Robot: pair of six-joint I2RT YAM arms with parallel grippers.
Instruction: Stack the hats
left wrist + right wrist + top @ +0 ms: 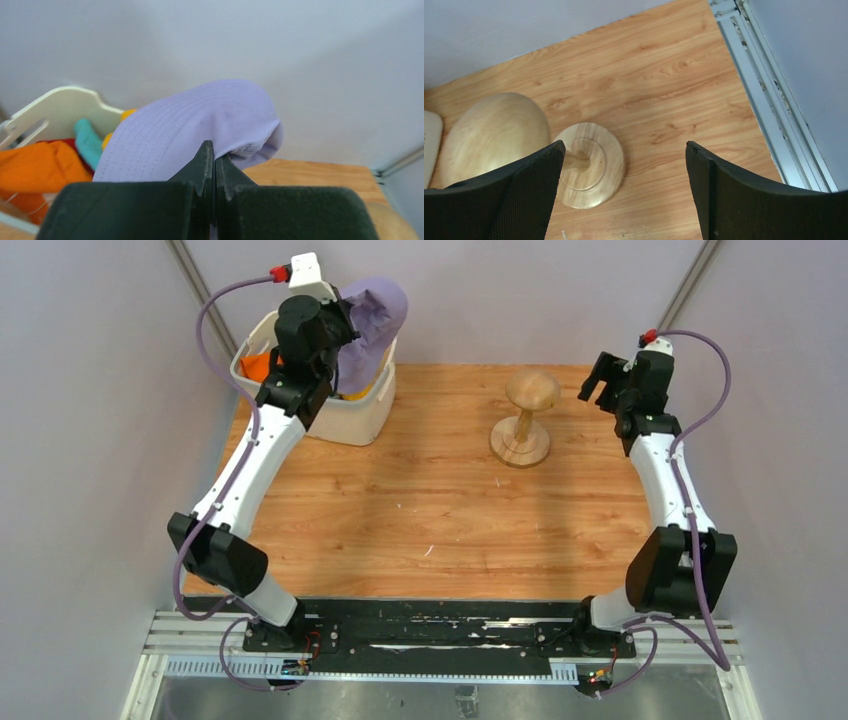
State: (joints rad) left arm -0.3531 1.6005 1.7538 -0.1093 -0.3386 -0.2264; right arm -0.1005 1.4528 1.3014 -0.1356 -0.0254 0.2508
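Tabletop [430,510] of wood-grain laminate. White plastic basket [360,418] at far left holds crumpled orange hat [35,165], teal hat [89,142], and slivers of yellow hat [127,114] and red hat [67,143]. Lavender hat [200,125], soft stitched fabric, hangs over basket, left tool [214,159] clamped on it. Wooden mushroom-shaped stand [525,420], smooth dome. Right tool [625,147] near stand, jaws apart.

I am finding no writing, label, brand, number or sign that can be read in any of the views.
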